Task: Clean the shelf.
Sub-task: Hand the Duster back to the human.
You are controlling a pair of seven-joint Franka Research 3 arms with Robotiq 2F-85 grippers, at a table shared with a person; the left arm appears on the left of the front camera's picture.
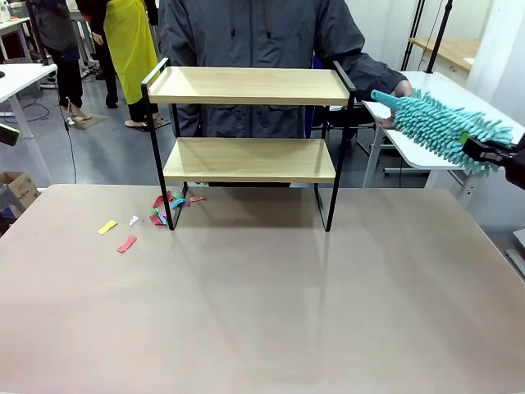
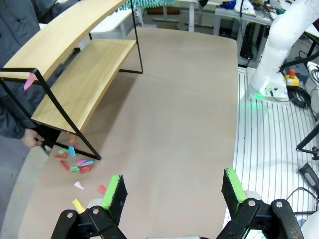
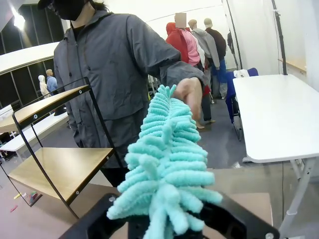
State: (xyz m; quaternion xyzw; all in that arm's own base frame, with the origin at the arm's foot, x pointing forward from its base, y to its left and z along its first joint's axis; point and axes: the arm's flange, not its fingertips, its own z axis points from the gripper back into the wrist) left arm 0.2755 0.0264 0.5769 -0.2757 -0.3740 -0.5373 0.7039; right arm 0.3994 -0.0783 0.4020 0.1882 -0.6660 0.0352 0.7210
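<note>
The shelf (image 1: 246, 86), two light wooden boards in a black frame, stands at the table's far middle, in front of a person. A fluffy teal duster (image 1: 443, 127) hangs in the air to its right. My right gripper (image 1: 484, 150) is shut on the duster's fluffy end, while the person's hand (image 1: 399, 90) holds the handle end. In the right wrist view the duster (image 3: 167, 159) rises from my right gripper (image 3: 164, 221) toward that hand (image 3: 189, 92), with the shelf (image 3: 60, 169) to the left. My left gripper (image 2: 173, 181) is open off to the left, away from the shelf (image 2: 75, 25).
Coloured paper scraps (image 1: 168, 203) lie by the shelf's front left leg, and a few more scraps (image 1: 117, 234) lie to their left. One pink scrap (image 2: 29, 81) sticks to the top board's edge. A white side table (image 1: 426, 152) stands beyond the right corner.
</note>
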